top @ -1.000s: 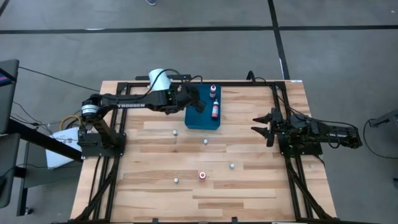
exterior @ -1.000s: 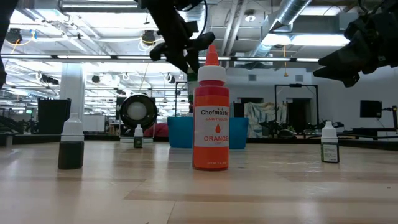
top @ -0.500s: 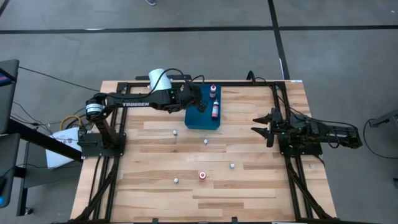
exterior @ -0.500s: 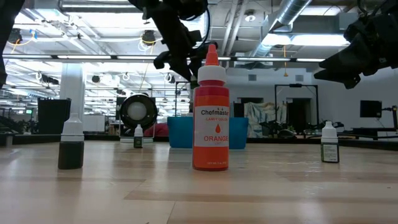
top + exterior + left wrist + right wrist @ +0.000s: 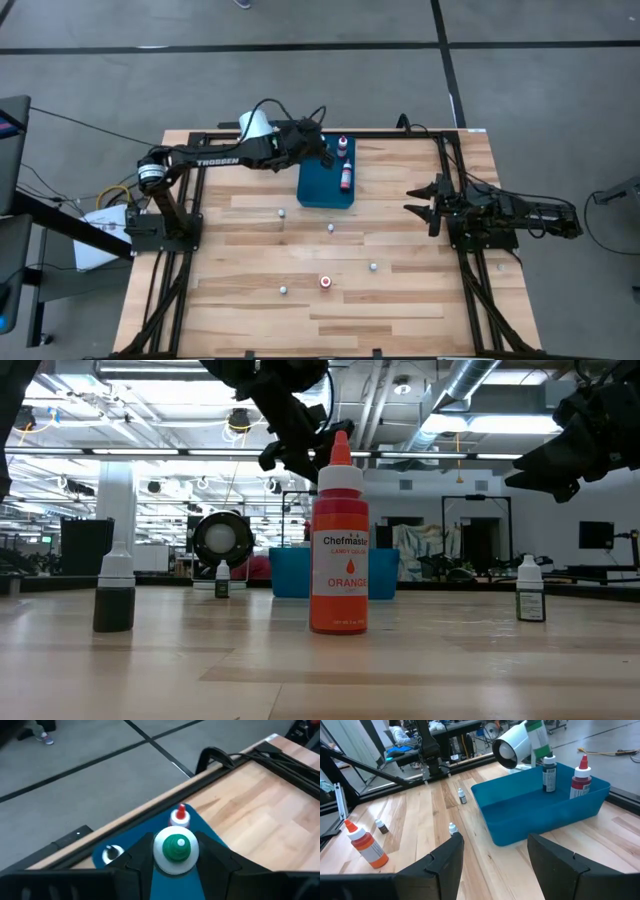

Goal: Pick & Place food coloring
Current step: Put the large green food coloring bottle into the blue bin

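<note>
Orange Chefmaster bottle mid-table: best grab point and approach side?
Grip the orange Chefmaster bottle across its straight round body, below the white cap and thin tapered tip, which are too narrow for a sure hold. It stands upright with bare wood around it, so coming straight down from above looks workable. The right hand waits at the table's right edge; the left hand already holds a green-capped bottle.

There are eight bottles in all. Four small bottles and one orange bottle stand on the single wooden table. Two more are in the tray, a red bottle and a dark bottle. One green-capped bottle is above it. There is one blue tray, one white cylinder and two arms, a left arm and a right arm.
</note>
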Motion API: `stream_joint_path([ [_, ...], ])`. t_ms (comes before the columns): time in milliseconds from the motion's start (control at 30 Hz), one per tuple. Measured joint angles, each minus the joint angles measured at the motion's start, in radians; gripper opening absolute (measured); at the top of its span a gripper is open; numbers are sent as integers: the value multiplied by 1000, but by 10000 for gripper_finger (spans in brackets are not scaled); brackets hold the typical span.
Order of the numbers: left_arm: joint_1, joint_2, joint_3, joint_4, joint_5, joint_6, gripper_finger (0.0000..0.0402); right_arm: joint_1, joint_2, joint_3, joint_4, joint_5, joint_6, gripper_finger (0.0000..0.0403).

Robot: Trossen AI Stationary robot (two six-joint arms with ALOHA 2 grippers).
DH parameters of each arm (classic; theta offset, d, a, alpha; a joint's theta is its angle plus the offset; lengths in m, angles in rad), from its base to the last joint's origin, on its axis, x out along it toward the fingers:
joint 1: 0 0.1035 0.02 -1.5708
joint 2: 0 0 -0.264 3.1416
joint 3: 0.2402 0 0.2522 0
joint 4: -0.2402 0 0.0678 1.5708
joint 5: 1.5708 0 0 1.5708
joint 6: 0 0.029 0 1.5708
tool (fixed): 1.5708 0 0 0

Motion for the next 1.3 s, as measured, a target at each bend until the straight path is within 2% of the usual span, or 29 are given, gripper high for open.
stream_joint_path([
  [467, 49, 34, 2, 120, 62, 40, 108, 0, 0, 0, 0, 0, 1, 207],
  [700, 63, 72, 13, 113, 68, 37, 108, 0, 0, 0, -2, 1, 1, 207],
  [867, 66, 158, 112, 50, 70, 75, 108, 0, 0, 0, -9, 1, 1, 207],
  [1100, 66, 274, 295, -162, 33, 109, 108, 0, 1, 0, -12, 0, 1, 207],
  [1300, 66, 286, 314, -192, 22, 114, 108, 0, 0, 0, -24, 0, 1, 207],
])
